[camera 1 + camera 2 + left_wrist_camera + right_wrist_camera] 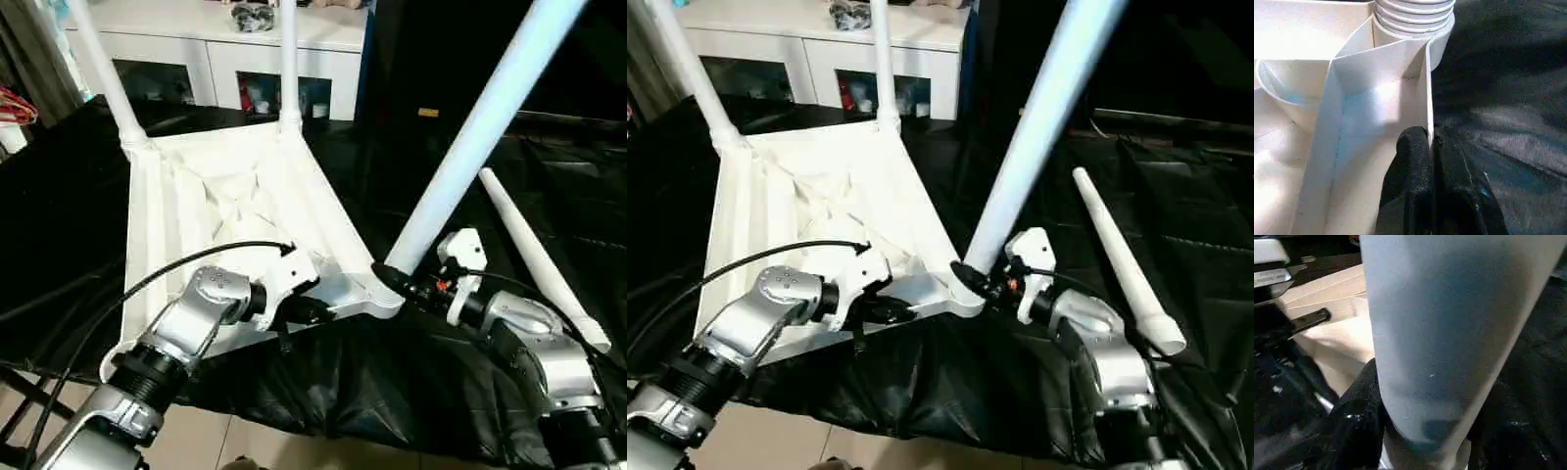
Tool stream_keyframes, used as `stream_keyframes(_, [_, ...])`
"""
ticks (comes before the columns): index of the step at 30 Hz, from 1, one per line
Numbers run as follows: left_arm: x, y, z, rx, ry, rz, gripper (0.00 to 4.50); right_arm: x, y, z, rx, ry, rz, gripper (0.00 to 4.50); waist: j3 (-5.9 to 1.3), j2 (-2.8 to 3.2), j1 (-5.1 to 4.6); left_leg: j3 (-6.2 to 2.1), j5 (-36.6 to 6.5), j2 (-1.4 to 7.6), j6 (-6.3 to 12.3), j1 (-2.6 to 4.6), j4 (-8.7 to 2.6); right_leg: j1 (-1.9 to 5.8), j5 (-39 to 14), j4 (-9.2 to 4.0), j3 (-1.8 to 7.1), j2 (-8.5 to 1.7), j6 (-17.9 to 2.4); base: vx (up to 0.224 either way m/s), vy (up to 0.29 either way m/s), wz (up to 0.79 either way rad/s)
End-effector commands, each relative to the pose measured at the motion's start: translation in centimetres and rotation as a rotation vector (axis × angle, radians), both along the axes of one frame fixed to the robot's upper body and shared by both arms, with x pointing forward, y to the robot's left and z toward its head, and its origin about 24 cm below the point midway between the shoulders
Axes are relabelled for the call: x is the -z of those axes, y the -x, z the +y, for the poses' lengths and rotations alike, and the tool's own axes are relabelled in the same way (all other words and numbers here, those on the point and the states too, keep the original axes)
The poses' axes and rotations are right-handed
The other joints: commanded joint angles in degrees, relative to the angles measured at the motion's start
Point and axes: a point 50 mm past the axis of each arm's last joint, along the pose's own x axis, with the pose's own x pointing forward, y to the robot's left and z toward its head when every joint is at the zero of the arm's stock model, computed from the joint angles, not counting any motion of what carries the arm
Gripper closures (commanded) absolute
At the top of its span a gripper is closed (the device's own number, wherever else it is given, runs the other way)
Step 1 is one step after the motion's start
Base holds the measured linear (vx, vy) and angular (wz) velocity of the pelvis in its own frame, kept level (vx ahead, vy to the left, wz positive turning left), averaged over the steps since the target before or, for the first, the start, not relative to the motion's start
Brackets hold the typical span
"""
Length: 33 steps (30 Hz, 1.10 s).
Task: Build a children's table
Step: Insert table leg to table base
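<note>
The white table top [225,196] lies underside up on black cloth. Two legs [103,73] [288,64] stand in its far corner sockets. A third leg [470,137] rises at a slant from the near right corner socket [377,294]. My right gripper [397,279] is shut around that leg's base, black fingers [1356,421] on either side of the tube [1449,333]. My left gripper [306,309] is shut on the top's thin near rim [1429,98], close to the same corner. A fourth leg [539,255] lies loose on the cloth to the right.
A white cabinet [216,49] with glass doors stands behind the table top. Black cloth [59,215] covers the work surface and hangs over its near edge, with pale floor [245,441] below. A black cable [147,284] runs along my left forearm.
</note>
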Motion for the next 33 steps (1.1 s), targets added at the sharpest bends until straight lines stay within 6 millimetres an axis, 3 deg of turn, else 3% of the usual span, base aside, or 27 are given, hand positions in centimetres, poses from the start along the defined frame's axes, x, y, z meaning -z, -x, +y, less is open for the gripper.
stream_keyframes(1, [-1.2,-0.4,-0.5,0.053,0.025,-0.042,4.5,2.4,1.0,0.9,-0.09,0.036,0.133,2.62,-2.39,-0.51,-0.02,-2.02,-17.03,3.92,1.42,0.91,-4.68,1.11,-32.23,-6.66,3.66,-6.51,-4.58,0.0,0.0,0.0])
stream_keyframes(4, [-1.4,-0.5,-0.4,0.098,0.003,-0.046,4.5,2.3,0.8,1.1,-0.173,0.052,0.138,2.62,-2.6,-0.48,0.12,-1.98,-16.06,4.1,1.54,0.87,-4.65,1.24,-29.19,-6.22,3.76,-6.51,-5.82,0.0,0.0,0.0])
stream_keyframes(11, [-2.3,-0.7,-0.2,0.194,0.017,-0.057,4.5,2.4,1.1,1.1,-0.326,0.068,0.172,2.62,-3.19,-0.4,0.66,-1.5,-11.32,4.29,2.56,0.74,-4.36,1.95,-15.07,-4.44,3.99,-6.33,-10.97,0.0,0.0,0.0])
stream_keyframes(19, [-2.9,-1.6,0.8,0.217,-0.011,-0.063,4.5,2.4,1.2,0.8,-0.413,0.095,0.166,2.62,-3.45,-0.36,1.59,-1.47,-8.23,4.57,3.29,0.72,-4.09,2.39,-9.32,-3.34,3.91,-6.39,-12.89,0.0,0.0,0.0])
stream_keyframes(23, [-2.9,-1.9,1.1,0.22,-0.019,-0.063,4.5,2.6,1.7,0.9,-0.442,0.097,0.157,2.62,-3.41,-0.28,1.8,-1.38,-9.96,4.53,2.74,0.87,-4.12,2.39,-11.04,-3.65,3.94,-6.48,-12.63,0.0,0.0,0.0])
stream_keyframes(28, [-3.1,-2.4,0.7,0.168,0.01,-0.084,4.5,2.8,1.0,0.9,-0.351,0.071,0.156,2.62,-3.32,-0.4,1.88,-1.41,-10.66,4.54,2.26,0.85,-4.18,2.4,-12.7,-3.8,3.97,-6.6,-12.62,0.0,0.0,0.0])
stream_keyframes(33, [-3.8,-3.4,-1.0,0.002,0.068,-0.119,4.5,3.7,-1.1,1.0,-0.085,0.068,0.16,2.62,-2.84,-0.49,1.15,-1.7,-14.36,4.36,0.18,1.18,-4.45,2.09,-22.02,-4.87,3.79,-6.79,-10.84,0.0,0.0,0.0])
